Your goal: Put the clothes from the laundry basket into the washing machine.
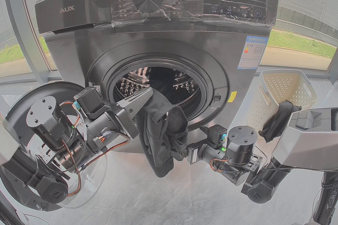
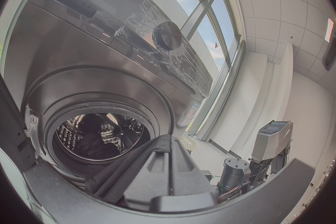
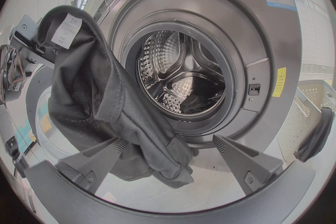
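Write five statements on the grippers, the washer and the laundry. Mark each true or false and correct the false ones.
1. The left gripper is shut on the dark garment in front of the drum. True.
2. The right gripper is clamped on that garment. False: its fingers stand open at the garment's hanging lower end.
3. The washing machine door is closed. False: it is swung open to the robot's left.
4. The drum is empty. False: a dark bundle already lies at its bottom.
5. A black cloth hangs over the rim of the laundry basket. True.
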